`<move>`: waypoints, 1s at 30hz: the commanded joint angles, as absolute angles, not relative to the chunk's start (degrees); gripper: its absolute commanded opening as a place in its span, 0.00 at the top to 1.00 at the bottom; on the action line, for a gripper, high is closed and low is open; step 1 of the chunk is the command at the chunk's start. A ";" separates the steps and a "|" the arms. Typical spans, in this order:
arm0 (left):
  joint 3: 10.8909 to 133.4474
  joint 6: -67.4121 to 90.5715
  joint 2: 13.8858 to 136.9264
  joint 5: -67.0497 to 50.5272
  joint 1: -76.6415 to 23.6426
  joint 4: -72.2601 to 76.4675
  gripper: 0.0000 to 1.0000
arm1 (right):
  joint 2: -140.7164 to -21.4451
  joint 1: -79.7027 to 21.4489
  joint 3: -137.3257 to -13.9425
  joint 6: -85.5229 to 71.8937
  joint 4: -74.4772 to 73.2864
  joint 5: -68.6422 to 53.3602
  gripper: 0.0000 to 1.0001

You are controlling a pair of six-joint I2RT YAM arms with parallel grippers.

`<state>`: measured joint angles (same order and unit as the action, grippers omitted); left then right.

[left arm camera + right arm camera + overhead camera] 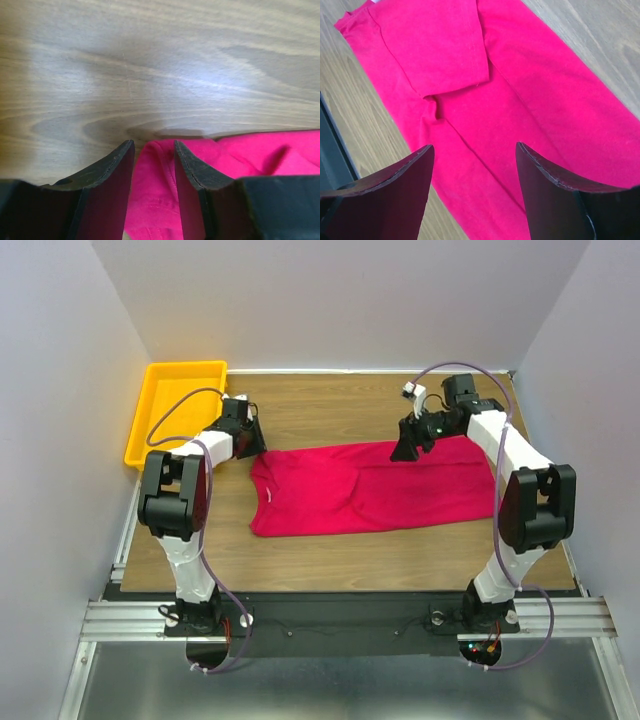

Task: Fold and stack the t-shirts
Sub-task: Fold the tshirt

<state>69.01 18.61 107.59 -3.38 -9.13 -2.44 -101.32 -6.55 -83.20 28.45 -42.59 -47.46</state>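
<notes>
The crimson-red t-shirt [370,490] lies flat on the wooden table, folded into a long band, with its white neck label [267,497] near the left end. My left gripper [254,446] is low at the shirt's far-left corner. In the left wrist view its jaws [154,145] stand partly open, with that corner of the shirt [155,190] lying between them, not pinched. My right gripper [406,448] hovers over the shirt's far edge, right of the middle. In the right wrist view it [475,147] is wide open and empty above the shirt [520,75].
A yellow plastic tray [140,430] stands at the back left, just left of my left arm. Bare wooden table [330,405] lies behind the shirt, and a strip [380,555] in front of it. Walls enclose the table on three sides.
</notes>
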 commanded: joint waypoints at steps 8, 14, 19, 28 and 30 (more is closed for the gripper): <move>73.39 14.94 111.00 -5.89 -8.79 -7.73 0.64 | -97.29 -3.87 -81.56 27.25 -39.73 -49.48 0.28; 74.09 14.41 111.01 -6.94 -8.79 -8.52 0.79 | -97.12 -3.25 -81.56 26.81 -39.46 -49.83 0.28; 75.32 13.45 111.71 -6.94 -8.70 -9.14 1.00 | -96.94 -2.81 -81.56 26.54 -39.29 -50.01 0.28; 88.39 11.78 116.27 -3.44 -8.79 -12.12 1.00 | -96.50 -1.41 -81.12 26.54 -39.11 -50.01 0.28; 91.83 11.78 118.99 -2.38 -8.79 -13.62 1.00 | -96.24 -1.14 -80.95 26.63 -39.11 -49.83 0.28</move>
<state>85.36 13.19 117.34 -5.21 -8.99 -12.08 -99.83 -2.13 -81.54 26.94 -41.50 -48.60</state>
